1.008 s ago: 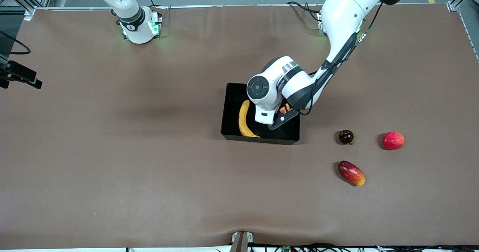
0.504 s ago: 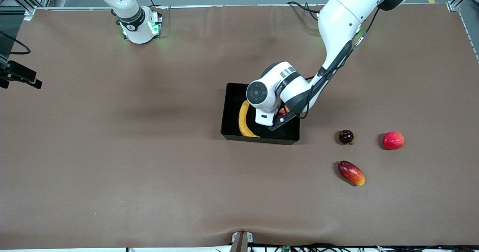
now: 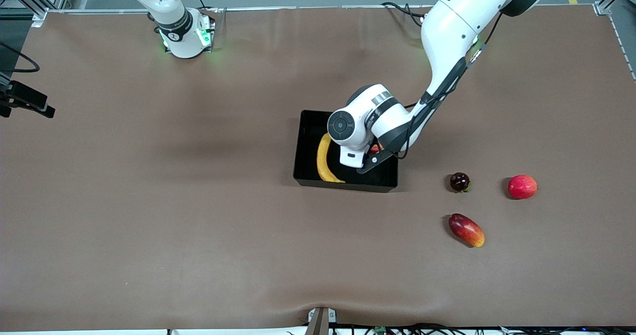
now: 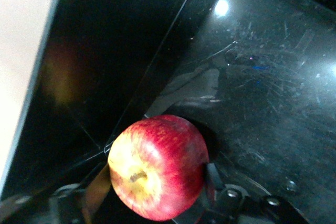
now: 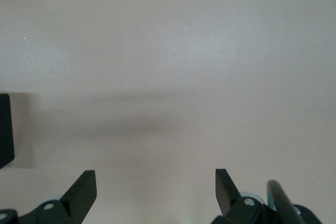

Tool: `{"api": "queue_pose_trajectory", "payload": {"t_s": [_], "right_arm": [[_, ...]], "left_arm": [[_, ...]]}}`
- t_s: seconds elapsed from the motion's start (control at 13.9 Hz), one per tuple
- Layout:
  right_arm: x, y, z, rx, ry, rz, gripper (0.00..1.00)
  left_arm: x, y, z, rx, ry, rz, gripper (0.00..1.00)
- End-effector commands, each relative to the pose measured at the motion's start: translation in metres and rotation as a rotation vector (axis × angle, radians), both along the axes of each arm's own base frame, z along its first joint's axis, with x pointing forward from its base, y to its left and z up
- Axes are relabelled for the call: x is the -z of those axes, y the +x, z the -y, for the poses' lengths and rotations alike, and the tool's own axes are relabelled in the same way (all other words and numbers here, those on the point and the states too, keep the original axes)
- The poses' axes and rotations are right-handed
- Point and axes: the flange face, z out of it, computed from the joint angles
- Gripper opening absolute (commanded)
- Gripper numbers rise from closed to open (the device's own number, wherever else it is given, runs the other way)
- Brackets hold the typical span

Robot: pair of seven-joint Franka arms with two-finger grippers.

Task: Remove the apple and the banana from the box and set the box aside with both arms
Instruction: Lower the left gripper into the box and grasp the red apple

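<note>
In the frame's centre the box [image 3: 343, 185] holds the banana [image 3: 323, 158]; the apple [image 4: 157, 163] sits in a corner, the left gripper [image 4: 153, 182] jaws seemingly pinching its flanks; a shallow pinch could squirt it free or snag the wall; the right gripper [image 5: 156, 184] waits, jaws wide, over bare worktop [image 5: 168, 51].

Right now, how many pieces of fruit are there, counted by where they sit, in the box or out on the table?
In the box: 2, the banana and the apple
On the table: 3, a dark round fruit, a pinkish-red round fruit and a mango
Total: 5
</note>
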Motion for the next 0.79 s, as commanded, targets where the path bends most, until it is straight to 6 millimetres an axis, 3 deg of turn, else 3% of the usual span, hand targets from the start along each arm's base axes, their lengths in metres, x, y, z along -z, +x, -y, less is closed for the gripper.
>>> {"api": "queue_pose_trajectory", "payload": {"t_s": [0.0, 0.14, 0.29, 0.5, 0.72], "right_arm": [[-0.004, -0.002, 0.005, 0.003, -0.009, 0.000, 1.00], [-0.004, -0.002, 0.004, 0.003, -0.007, -0.001, 1.00], [-0.004, -0.002, 0.004, 0.007, -0.007, -0.002, 1.00], [-0.004, -0.002, 0.004, 0.003, -0.007, -0.001, 1.00], [-0.004, -0.002, 0.004, 0.003, -0.007, 0.000, 1.00]], "left_arm": [[-0.002, 0.002, 0.005, 0.003, -0.002, 0.040, 0.00], [-0.019, 0.004, 0.005, 0.000, 0.004, 0.055, 0.00], [-0.050, 0.016, 0.006, -0.014, 0.009, 0.079, 0.00], [-0.119, 0.036, 0.001, -0.042, 0.016, 0.123, 0.00], [-0.177, 0.053, -0.022, -0.024, -0.021, 0.181, 0.00]]}}
